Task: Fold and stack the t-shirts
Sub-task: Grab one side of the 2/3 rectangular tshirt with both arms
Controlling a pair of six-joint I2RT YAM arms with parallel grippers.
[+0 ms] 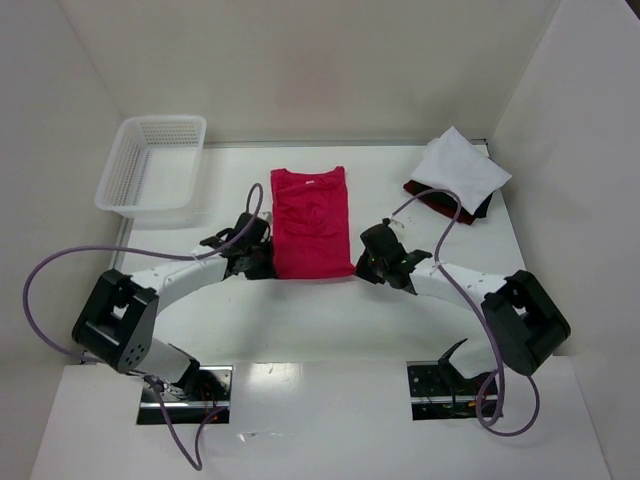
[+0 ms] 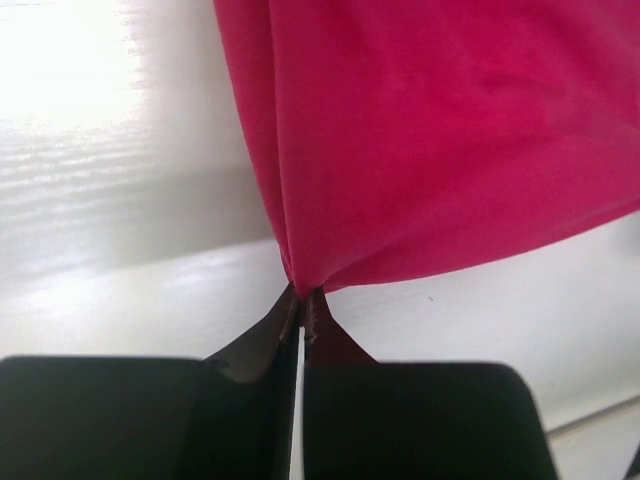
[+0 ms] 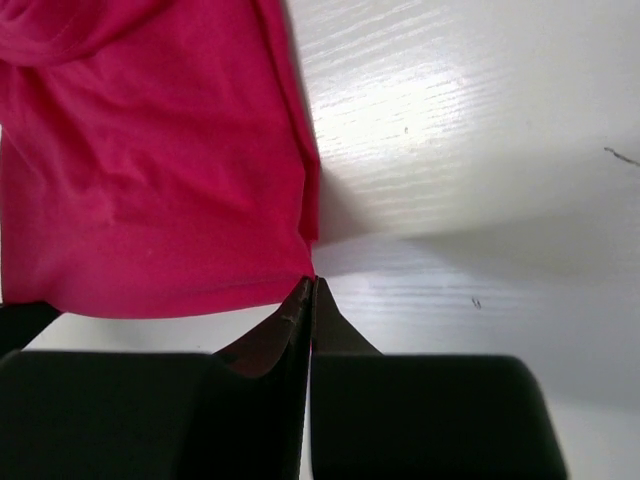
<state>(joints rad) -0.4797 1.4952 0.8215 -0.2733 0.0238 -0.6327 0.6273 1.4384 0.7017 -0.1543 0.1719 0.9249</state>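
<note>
The crimson red t-shirt lies flat mid-table, folded narrow, collar at the far end. My left gripper is shut on its near left corner; the left wrist view shows the cloth pinched at the fingertips. My right gripper is shut on the near right corner, with the cloth meeting the fingertips in the right wrist view. The white t-shirt lies folded on the dark maroon-black t-shirt at the far right.
A white plastic mesh basket stands at the far left of the table. White walls enclose the table on the left, back and right.
</note>
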